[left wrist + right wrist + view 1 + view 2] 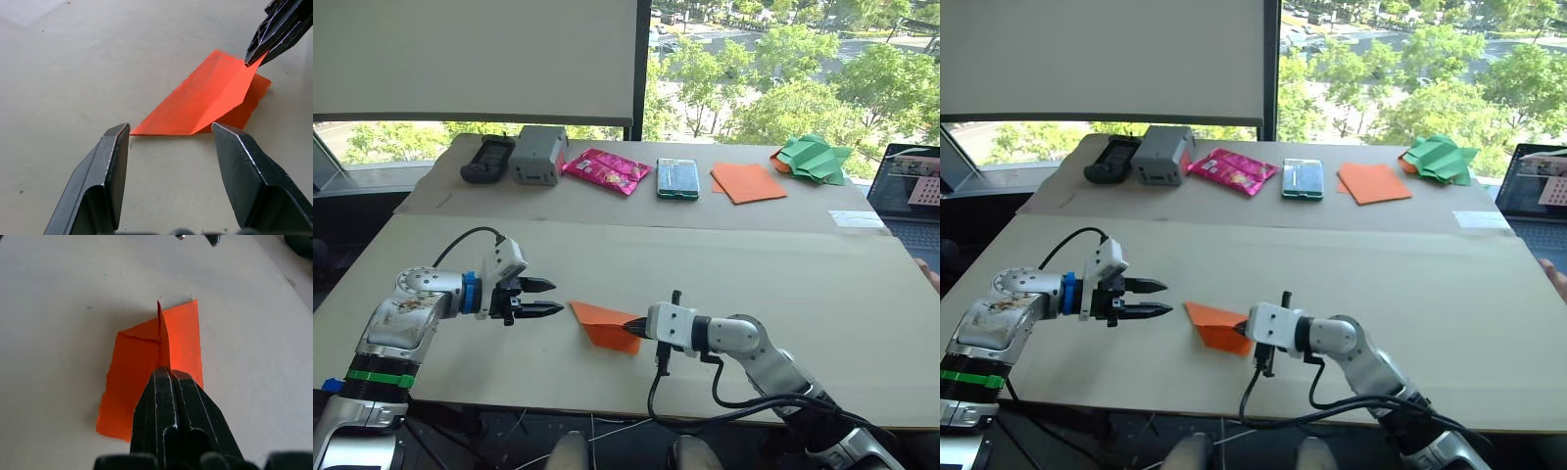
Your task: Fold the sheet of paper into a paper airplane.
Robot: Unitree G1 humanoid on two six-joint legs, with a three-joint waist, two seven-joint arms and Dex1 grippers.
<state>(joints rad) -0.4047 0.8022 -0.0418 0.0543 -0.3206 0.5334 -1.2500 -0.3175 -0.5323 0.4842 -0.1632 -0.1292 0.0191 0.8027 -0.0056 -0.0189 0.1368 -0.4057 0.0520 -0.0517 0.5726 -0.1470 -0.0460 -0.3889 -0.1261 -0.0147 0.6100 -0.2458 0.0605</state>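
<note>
The right gripper [637, 324] was clamped on the creased, partly folded bright orange paper sheet [600, 323], anchoring it; the left gripper [546, 298] stood apart, near its point.

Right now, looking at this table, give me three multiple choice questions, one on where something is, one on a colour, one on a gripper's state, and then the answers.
1. Where is the green paper shape?
A. At the table's far right
B. Between the grippers
C. Beside the grey box

2. What colour is the snack packet on the far strip?
A. Blue
B. Pink
C. Yellow

3. What is the right gripper doing?
A. Hanging open above the table
B. Pinching the folded sheet of paper
C. Holding the green shape

Answers: 1 A, it lies past the smooth orange sheet. 2 B, its wrapper is bright pink. 3 B, the right wrist view shows shut fingers on a raised fold, while the left gripper stands open nearby.
</note>
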